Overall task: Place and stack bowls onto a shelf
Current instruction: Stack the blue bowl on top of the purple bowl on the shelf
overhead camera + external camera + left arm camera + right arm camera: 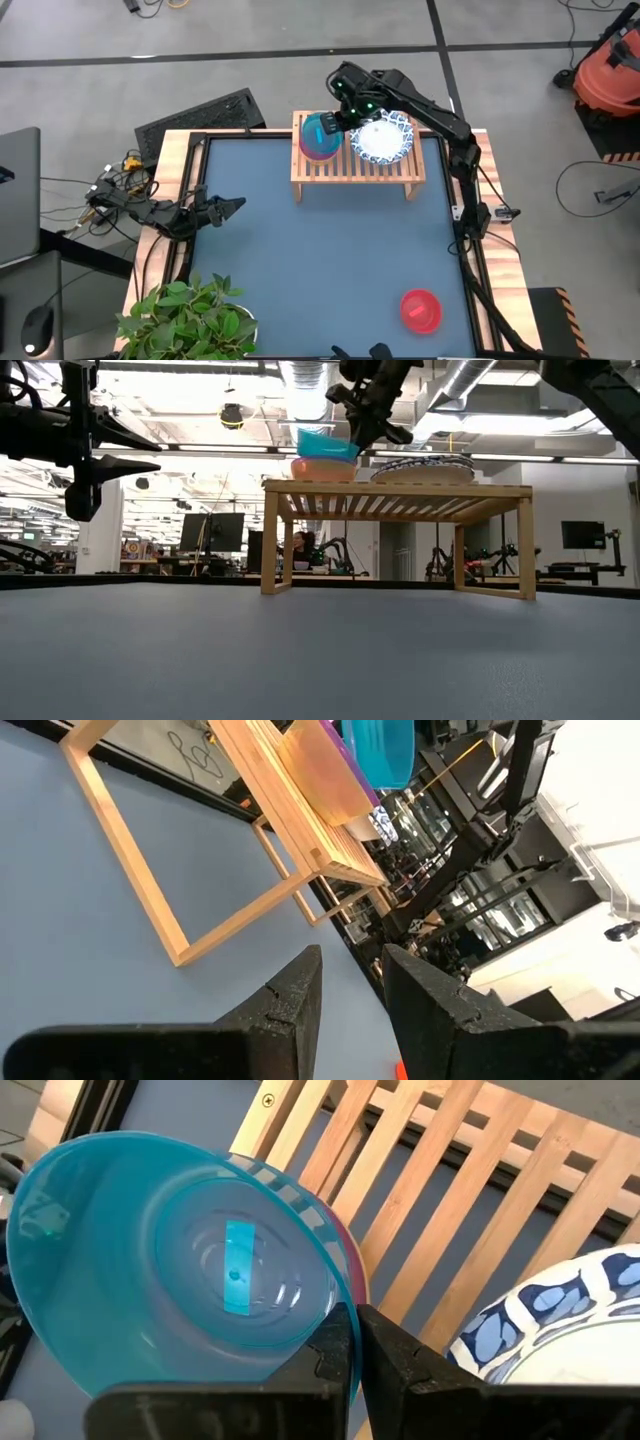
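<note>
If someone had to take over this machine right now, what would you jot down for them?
Right gripper: jaws shut on the teal bowl by its rim, holding it tilted over the purple bowl at the shelf's left end.
Left gripper: jaws slightly open, holding nothing, waiting above the table's left side.
Done: blue-and-white bowls sit on the shelf's right part; purple bowl is on the shelf.
Left: release the teal bowl into the stack, then fetch the red bowl from the table's near right corner.
</note>
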